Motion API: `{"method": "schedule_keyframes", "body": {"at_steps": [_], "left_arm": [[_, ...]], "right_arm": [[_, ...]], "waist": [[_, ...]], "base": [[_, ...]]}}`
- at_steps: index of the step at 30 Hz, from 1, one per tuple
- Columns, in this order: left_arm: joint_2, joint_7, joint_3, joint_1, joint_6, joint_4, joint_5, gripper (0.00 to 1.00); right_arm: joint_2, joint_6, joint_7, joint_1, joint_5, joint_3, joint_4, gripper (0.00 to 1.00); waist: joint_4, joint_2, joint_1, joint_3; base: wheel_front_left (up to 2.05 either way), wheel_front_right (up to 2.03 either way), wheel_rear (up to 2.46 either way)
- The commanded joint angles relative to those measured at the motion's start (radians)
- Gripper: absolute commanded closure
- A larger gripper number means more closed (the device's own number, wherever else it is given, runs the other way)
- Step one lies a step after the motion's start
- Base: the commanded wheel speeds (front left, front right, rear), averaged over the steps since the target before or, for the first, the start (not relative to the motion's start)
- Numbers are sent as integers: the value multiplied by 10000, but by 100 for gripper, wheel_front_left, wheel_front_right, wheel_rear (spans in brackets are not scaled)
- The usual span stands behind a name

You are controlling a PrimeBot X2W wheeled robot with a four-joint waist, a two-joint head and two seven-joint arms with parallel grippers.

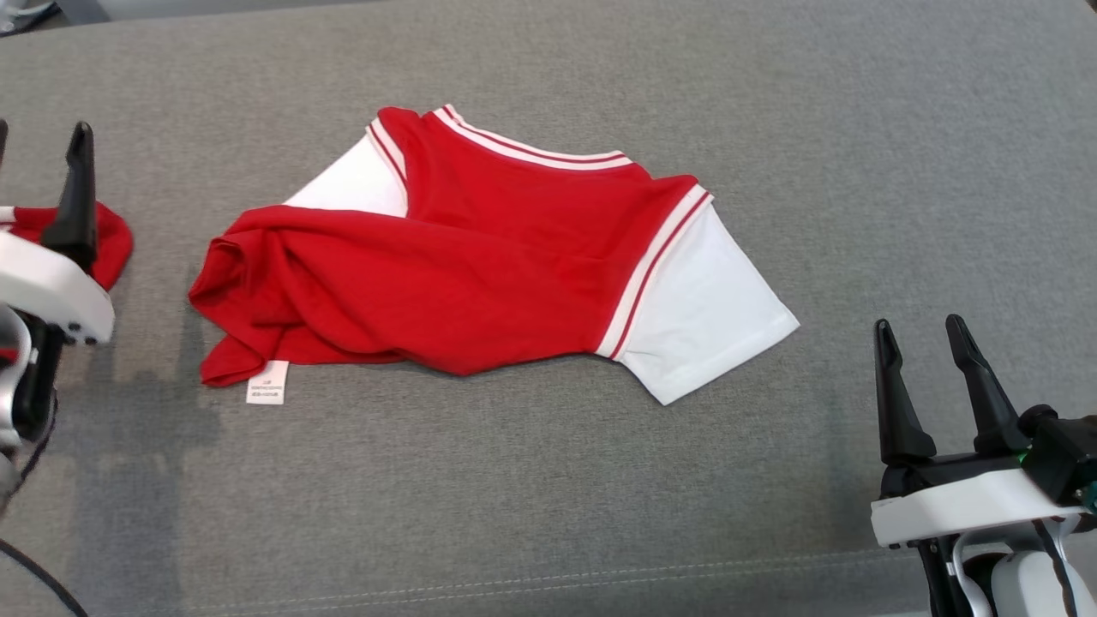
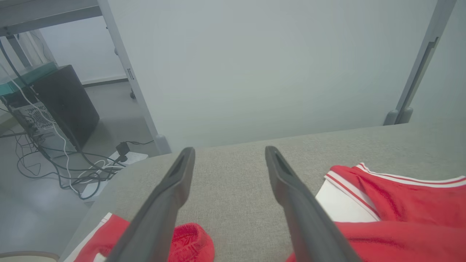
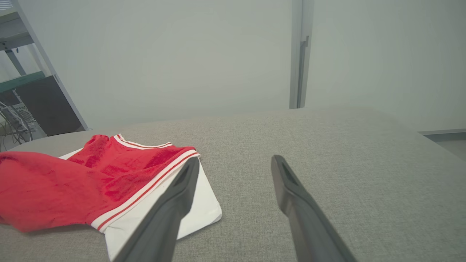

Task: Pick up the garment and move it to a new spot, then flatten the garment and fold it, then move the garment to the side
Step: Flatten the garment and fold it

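The red-and-white T-shirt (image 1: 480, 274) lies crumpled at the middle of the head view, on a grey fabric surface (image 1: 548, 480). No gripper touches it.

Nearest the camera, a stitched seam (image 1: 600, 576) runs along the bottom of the frame. At the lower right the right gripper (image 1: 919, 326) has its two dark fingers spread apart with nothing between them. It sits just off the shirt's white sleeve (image 1: 707, 317), which points toward the lower right. In the right wrist view that sleeve lies behind the left-hand finger.

At the shirt's near left corner a white care label (image 1: 266, 382) sticks out onto the surface. Above it the red body is bunched into folds toward the left.

At the left edge of the head view a second red cloth piece (image 1: 111, 244) lies apart from the shirt. In the left wrist view the left gripper (image 2: 230, 151) is spread wide and empty, with this piece at the bottom of the frame beside one finger. I cannot tell whether they touch.

Farther back, the other white sleeve (image 1: 356, 184) shows partly from under the red body. The striped collar (image 1: 531, 152) forms the shirt's far edge.

Beyond the surface, the left wrist view shows a pale wall panel (image 2: 255, 65). A dark box (image 2: 69, 102) and tangled cables (image 2: 72, 171) are on the floor at the left.
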Motion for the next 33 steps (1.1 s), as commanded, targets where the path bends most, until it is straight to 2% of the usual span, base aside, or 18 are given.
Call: {"method": "schedule_keyframes", "body": {"at_steps": [1,5,6,7,8,9,13,16,20,29,33], "left_arm": [[605,-205,785,578,565,-905,-100,0],[644,-264,1787,2293,1770,-3329,387,0],[644,-264,1787,2293,1770,-3329,387,0],[600,-266,2058,2778,2062,-3964,590,0],[482,-267,2397,3816,2535,-5044,939,0],[482,-267,2397,3816,2535,-5044,939,0],[132,-269,2817,5588,3183,-6607,1487,0],[-186,-270,2913,6639,3388,-7246,1698,0],[-646,-270,2990,7649,3306,-7600,1927,0],[-1166,-271,2889,8486,2080,-6864,2578,0],[-1201,-271,2975,8492,1709,-6497,2736,0]], "right_arm": [[-95,44,-105,-28,-126,133,-234,0],[-95,44,-69,58,-299,24,-327,0],[-95,44,-69,58,-299,24,-327,0],[-95,44,-47,75,-333,15,-336,0],[-95,44,-22,110,-412,-4,-334,0],[-95,44,-22,110,-412,-4,-334,0],[-95,44,28,264,-461,-2,-246,0],[-95,44,60,441,-460,-29,-204,0],[-95,44,91,738,-426,20,-158,0],[-95,44,188,1440,-191,216,-51,0],[-95,44,212,1737,-115,236,-93,0]], "waist": [[322,-1,0,-287],[603,-1,0,-552],[603,-1,0,-552],[657,-1,0,-618],[747,-1,0,-782],[747,-1,0,-782],[867,-1,0,-1179],[944,-1,0,-1476],[991,-1,0,-1879],[971,-1,0,-2723],[944,-1,0,-2890]], "base": [[0,0,0],[0,0,0],[0,0,0],[0,0,0],[0,0,0],[0,0,0],[0,0,0],[0,0,0],[0,0,0],[0,0,0],[0,0,0]]}}
